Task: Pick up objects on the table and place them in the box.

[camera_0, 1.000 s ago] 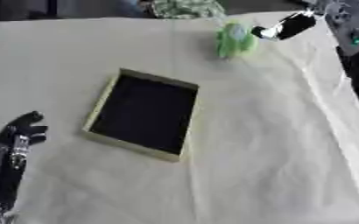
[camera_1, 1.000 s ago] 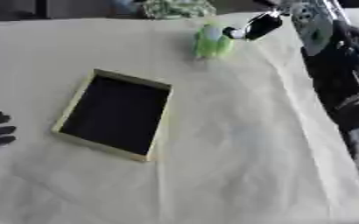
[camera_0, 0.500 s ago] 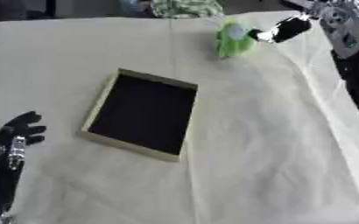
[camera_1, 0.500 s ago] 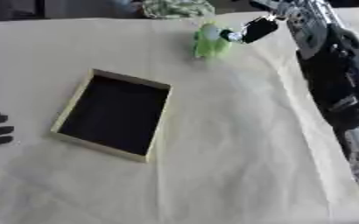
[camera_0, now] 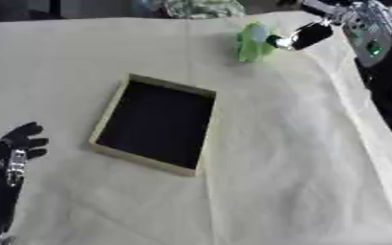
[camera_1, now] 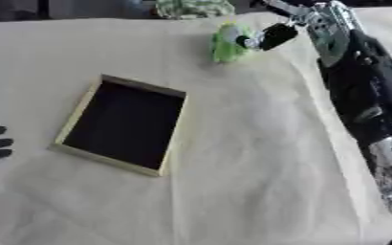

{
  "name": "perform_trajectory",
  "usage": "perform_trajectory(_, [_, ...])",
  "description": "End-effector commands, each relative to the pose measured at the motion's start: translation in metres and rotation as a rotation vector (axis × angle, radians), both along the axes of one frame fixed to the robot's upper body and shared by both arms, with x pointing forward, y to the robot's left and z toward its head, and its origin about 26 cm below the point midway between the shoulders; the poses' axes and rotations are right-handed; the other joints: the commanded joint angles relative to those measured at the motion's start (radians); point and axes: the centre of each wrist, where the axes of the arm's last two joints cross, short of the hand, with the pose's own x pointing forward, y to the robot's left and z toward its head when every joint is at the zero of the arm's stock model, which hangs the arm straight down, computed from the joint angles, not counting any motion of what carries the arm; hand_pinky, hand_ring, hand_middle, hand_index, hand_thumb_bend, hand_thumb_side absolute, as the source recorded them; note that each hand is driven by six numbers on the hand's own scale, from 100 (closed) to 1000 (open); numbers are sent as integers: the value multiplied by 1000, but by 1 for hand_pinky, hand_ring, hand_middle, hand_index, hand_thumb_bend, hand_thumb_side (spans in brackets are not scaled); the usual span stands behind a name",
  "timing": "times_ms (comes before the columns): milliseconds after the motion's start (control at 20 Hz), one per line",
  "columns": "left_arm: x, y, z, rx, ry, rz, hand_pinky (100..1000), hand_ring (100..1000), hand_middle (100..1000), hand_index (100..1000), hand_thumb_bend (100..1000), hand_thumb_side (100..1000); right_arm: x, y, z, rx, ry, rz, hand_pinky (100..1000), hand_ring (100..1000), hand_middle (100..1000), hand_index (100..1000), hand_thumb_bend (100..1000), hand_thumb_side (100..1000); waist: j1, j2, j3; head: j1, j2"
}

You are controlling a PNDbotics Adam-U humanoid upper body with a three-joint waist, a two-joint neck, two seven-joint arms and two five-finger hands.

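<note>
A small green object (camera_0: 253,41) stands on the cream cloth at the far side of the table. My right hand (camera_0: 309,34) reaches in from the upper right and meets the object's right side but does not hold it. An open box (camera_0: 156,123) with a pale rim and black inside lies at the middle left, with nothing in it. Down in the lower left corner, my left hand (camera_0: 14,154) rests open on the cloth, well away from the box.
A patterned green and white thing (camera_0: 201,7) lies at the table's far edge, behind the green object. My right arm (camera_1: 358,91) runs down the right side. The cream cloth (camera_0: 291,158) covers the whole table.
My right hand has edged slightly down and left against the green object. The green object, the box and my left hand have stayed in place.
</note>
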Motion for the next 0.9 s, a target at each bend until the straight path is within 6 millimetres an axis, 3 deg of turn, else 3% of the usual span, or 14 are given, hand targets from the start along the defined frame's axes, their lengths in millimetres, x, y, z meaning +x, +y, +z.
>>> perform_trajectory(50, [1, 0, 9, 12, -29, -15, 733, 738, 758, 846, 100, 905, -1, -5, 9, 4, -17, -19, 882, 867, 925, 991, 332, 400, 1, -16, 5, -6, 1])
perform_trajectory(900, [2, -2, 12, 12, -36, -27, 734, 737, 758, 846, 100, 904, 3, -8, -15, 45, 29, -75, 878, 866, 923, 991, 315, 413, 3, -8, 32, -29, -8])
